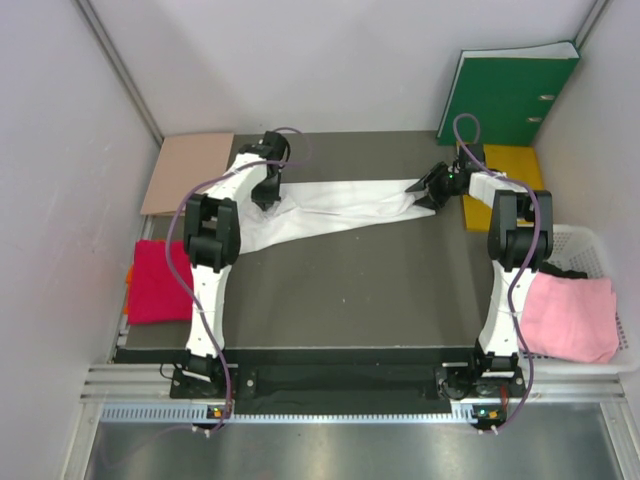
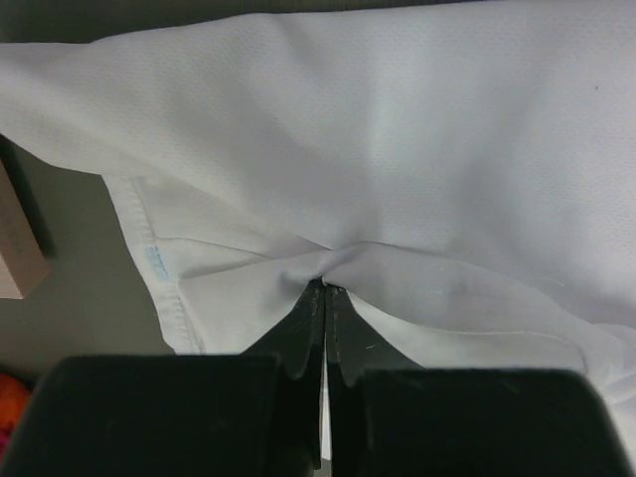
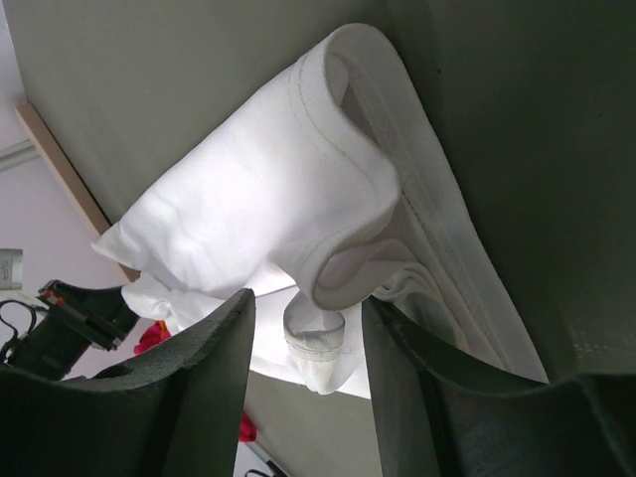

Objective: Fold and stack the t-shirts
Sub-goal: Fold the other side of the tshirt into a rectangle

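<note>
The white t-shirt (image 1: 335, 208) lies stretched in a long band across the far part of the dark table (image 1: 350, 290). My left gripper (image 1: 268, 198) stands at its left end. In the left wrist view the gripper (image 2: 326, 285) is shut on a pinched fold of the white t-shirt (image 2: 397, 149), close to its small blue label (image 2: 156, 260). My right gripper (image 1: 424, 192) is at the shirt's right end. There its jaws (image 3: 306, 298) stand apart, with the rolled white hem (image 3: 338, 298) between the tips and a gap showing on the left side. The red t-shirt (image 1: 158, 282) lies at the table's left edge. The pink t-shirt (image 1: 570, 315) lies folded at the right.
A green binder (image 1: 505, 95) leans on the back wall at the right, with a yellow sheet (image 1: 515, 168) below it. A tan cardboard sheet (image 1: 188, 172) lies at the back left. The pink shirt rests in a white basket (image 1: 585, 245). Walls close in both sides.
</note>
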`<state>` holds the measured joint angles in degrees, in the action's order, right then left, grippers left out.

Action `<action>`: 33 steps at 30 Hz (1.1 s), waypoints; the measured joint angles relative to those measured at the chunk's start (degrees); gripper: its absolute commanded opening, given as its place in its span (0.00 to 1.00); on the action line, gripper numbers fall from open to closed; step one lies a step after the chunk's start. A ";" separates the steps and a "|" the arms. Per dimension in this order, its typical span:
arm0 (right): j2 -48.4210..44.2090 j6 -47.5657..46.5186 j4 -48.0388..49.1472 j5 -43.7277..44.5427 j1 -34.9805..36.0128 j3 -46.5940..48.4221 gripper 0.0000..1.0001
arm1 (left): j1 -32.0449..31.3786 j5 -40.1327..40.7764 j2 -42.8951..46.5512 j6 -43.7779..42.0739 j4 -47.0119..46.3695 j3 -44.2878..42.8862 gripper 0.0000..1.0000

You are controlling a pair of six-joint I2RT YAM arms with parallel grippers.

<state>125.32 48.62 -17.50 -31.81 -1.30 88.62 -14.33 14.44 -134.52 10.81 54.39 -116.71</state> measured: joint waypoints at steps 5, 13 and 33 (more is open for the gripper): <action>0.00 -0.02 0.00 0.00 0.00 0.00 0.47 | 0.04 2.27 -0.02 0.15 -0.74 -2.19 0.00; 0.00 -0.68 -0.15 -0.17 -0.02 -0.02 0.47 | 0.46 3.21 -4.66 1.38 -3.08 -15.91 0.00; -0.74 -1.95 -0.07 -1.31 -0.55 -2.73 0.02 | 3.69 2.56 3.72 3.48 -6.16 -0.24 0.99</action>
<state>124.57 46.68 -17.56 -33.12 -1.85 85.89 -10.63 16.99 -130.80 14.28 48.23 -116.95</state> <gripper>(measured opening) 0.125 0.989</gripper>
